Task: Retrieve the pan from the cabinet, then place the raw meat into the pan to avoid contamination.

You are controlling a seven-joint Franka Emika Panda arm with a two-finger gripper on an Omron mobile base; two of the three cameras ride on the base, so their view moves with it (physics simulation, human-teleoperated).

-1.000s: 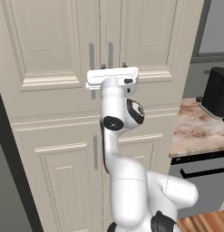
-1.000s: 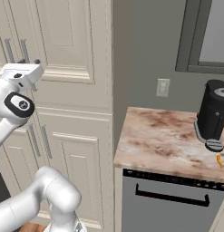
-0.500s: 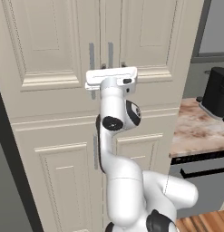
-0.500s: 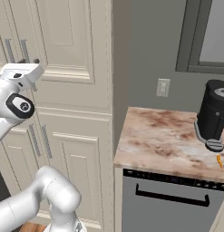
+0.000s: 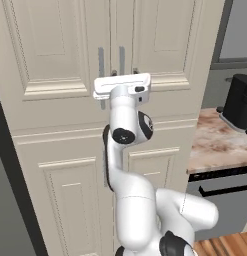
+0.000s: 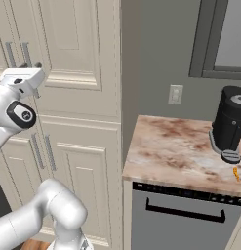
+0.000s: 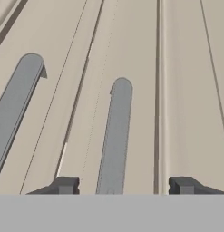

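The tall cream cabinet [image 5: 55,50] has both upper doors shut; the pan is hidden. My gripper [image 5: 125,73] is raised against the upper doors at their lower end. In the hand view, my gripper [image 7: 123,185] stands open with one grey bar handle [image 7: 115,136] between its fingertips, touching neither. The second bar handle [image 7: 16,104] lies off to the left. From the right, my gripper [image 6: 33,66] sits at the same handles on the cabinet [image 6: 78,39]. The raw meat [image 6: 235,173], a tiny orange piece, lies at the far right of the counter.
A marbled counter [image 6: 175,151] runs right of the cabinet, over a grey dishwasher front [image 6: 190,215]. A black coffee machine [image 6: 229,122] stands near the meat. The lower cabinet doors [image 5: 70,200] are shut too. A wall outlet [image 6: 175,94] sits above the counter.
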